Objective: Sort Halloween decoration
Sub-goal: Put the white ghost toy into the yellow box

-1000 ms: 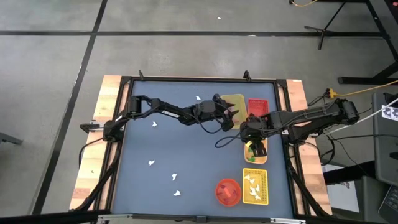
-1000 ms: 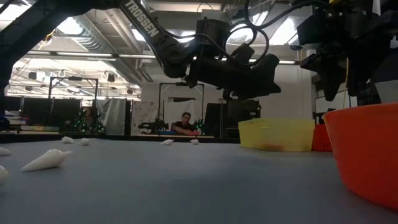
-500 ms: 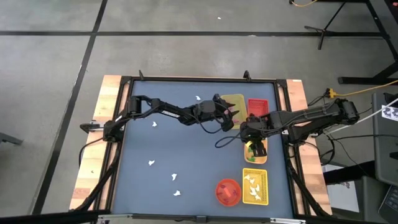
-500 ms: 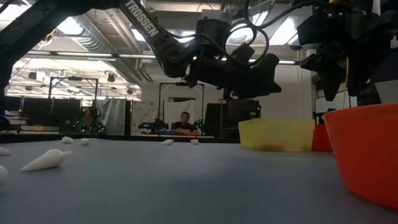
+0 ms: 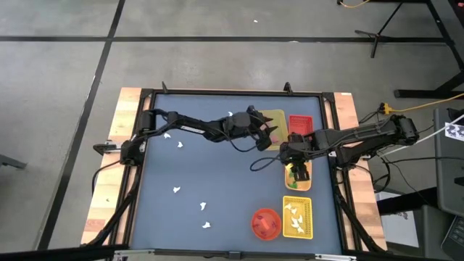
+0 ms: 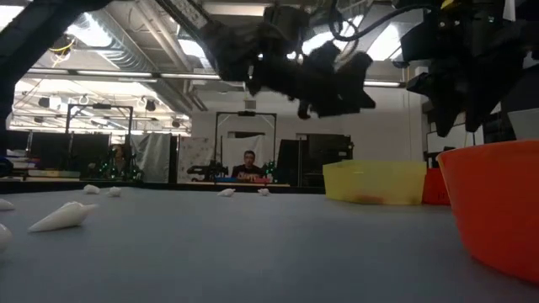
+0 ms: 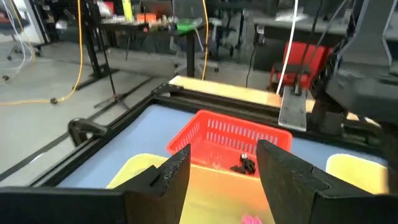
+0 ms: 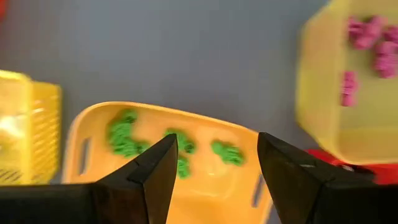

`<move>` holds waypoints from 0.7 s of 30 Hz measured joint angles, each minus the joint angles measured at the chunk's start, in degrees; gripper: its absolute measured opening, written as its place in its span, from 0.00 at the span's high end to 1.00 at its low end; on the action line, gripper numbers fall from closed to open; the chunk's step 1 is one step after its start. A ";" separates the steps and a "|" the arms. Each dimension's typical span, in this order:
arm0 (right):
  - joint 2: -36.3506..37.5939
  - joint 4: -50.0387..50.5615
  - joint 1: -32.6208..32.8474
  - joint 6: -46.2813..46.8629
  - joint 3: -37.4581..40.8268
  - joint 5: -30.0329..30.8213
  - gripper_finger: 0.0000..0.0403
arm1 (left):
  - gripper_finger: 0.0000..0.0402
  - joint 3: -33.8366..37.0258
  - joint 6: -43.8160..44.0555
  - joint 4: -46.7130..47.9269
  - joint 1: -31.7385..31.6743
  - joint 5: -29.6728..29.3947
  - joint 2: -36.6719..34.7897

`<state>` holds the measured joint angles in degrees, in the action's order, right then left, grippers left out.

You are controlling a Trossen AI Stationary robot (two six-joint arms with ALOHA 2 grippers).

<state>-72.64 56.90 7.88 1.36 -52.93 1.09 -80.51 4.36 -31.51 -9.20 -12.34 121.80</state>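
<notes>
White ghost-like pieces of the Halloween decoration (image 5: 176, 191) lie scattered on the blue table's left half. My left gripper (image 7: 222, 152) hangs open and empty over the yellow tray (image 5: 273, 118) at the far side, which holds pink pieces (image 8: 367, 43). Just beyond it stands the red basket (image 7: 230, 140) with a dark piece (image 7: 245, 165) inside. My right gripper (image 8: 214, 143) points down, open and empty, above the orange tray (image 8: 93, 140) of green pieces (image 8: 124, 137).
A yellow basket (image 5: 297, 217) with white pieces and a round red-orange bowl (image 5: 265, 223) stand at the near right. More white pieces lie near the far edge (image 5: 230, 114) and at the left (image 5: 179, 145). A person sits in the room beyond the table (image 6: 249, 167).
My left gripper has risen above the yellow tray, staying open and nearly level. My right arm has kept still.
</notes>
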 joint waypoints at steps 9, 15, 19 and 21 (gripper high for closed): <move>0.00 -5.47 -0.02 0.98 0.00 14.06 0.45 | 0.58 0.00 0.51 29.68 1.70 0.00 -14.04; 0.00 -16.92 -0.39 -1.95 0.00 16.06 0.45 | 0.58 0.00 3.32 43.66 4.53 -0.23 -24.20; -0.37 -26.48 -3.28 -2.33 0.00 15.79 0.45 | 0.58 0.00 5.75 50.10 7.53 -3.21 -29.88; -0.87 -30.53 -5.70 -3.07 0.00 15.61 0.45 | 0.58 0.00 6.28 52.86 9.73 -6.69 -31.85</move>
<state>-73.51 26.38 2.18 -1.71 -52.93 16.70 -80.51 10.64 21.35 0.53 -19.03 89.95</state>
